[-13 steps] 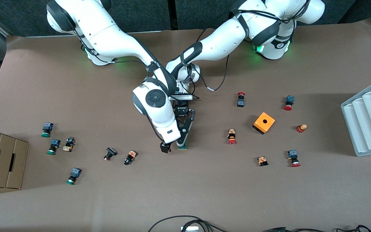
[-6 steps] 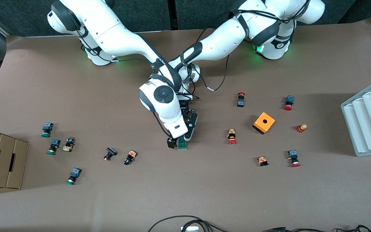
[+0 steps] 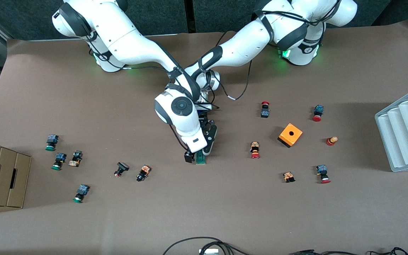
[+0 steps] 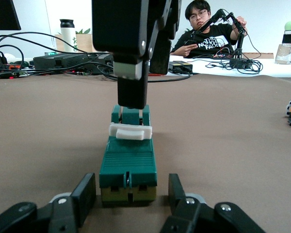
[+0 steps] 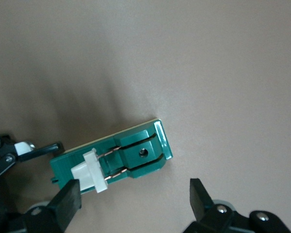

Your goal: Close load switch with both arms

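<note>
Nearby, orange box, scattered push buttons

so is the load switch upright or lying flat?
Lying flat: the load switch rests lengthwise on the table, white lever on top, between the left gripper's fingers.

Robotics lab, paper-covered table, cable-strewn desk, seated operator at equipment

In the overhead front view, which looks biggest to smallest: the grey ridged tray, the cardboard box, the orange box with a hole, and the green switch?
1. grey ridged tray
2. cardboard box, partly cut off at the view's edge
3. orange box
4. green load switch, partly hidden under the arms
</note>
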`<state>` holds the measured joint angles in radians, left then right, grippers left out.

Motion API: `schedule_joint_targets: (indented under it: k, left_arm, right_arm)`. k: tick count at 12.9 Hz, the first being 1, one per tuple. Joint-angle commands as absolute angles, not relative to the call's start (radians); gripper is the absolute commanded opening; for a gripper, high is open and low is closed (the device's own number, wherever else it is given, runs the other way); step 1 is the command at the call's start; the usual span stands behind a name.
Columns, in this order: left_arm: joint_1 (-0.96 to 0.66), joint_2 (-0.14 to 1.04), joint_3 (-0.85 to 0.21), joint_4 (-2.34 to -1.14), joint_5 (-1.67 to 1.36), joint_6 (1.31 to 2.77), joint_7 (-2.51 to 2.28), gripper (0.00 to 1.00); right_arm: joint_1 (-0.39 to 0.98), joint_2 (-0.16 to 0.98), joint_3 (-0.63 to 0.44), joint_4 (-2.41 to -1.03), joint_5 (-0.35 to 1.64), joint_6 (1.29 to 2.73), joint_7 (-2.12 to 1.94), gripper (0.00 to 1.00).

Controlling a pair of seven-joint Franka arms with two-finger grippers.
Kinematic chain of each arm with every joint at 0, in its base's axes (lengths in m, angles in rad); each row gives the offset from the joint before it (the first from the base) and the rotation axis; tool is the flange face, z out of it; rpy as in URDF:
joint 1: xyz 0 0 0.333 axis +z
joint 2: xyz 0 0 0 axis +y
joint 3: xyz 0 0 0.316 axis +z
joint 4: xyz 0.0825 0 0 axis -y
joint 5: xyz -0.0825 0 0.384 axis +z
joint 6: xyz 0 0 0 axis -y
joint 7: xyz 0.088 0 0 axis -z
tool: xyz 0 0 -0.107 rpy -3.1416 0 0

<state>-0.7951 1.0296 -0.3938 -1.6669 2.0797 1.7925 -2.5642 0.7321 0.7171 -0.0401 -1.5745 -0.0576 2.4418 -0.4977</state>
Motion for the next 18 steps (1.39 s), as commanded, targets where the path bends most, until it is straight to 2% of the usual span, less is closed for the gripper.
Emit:
schedule_joint_targets:
  k: [1,18]
  left_arm:
    - [-0.807,1.063,-0.382,-1.644,2.085,1.775,-2.580,0.67]
    - [-0.807,1.063,-0.382,-1.644,2.086,1.773,-2.579,0.66]
  right_arm:
    - [0.742,0.735,-0.043,-1.572,-0.086,2.477,-0.485,1.00]
    - [0.762,0.735,-0.043,-1.628,-0.084,2.519,-0.482,1.00]
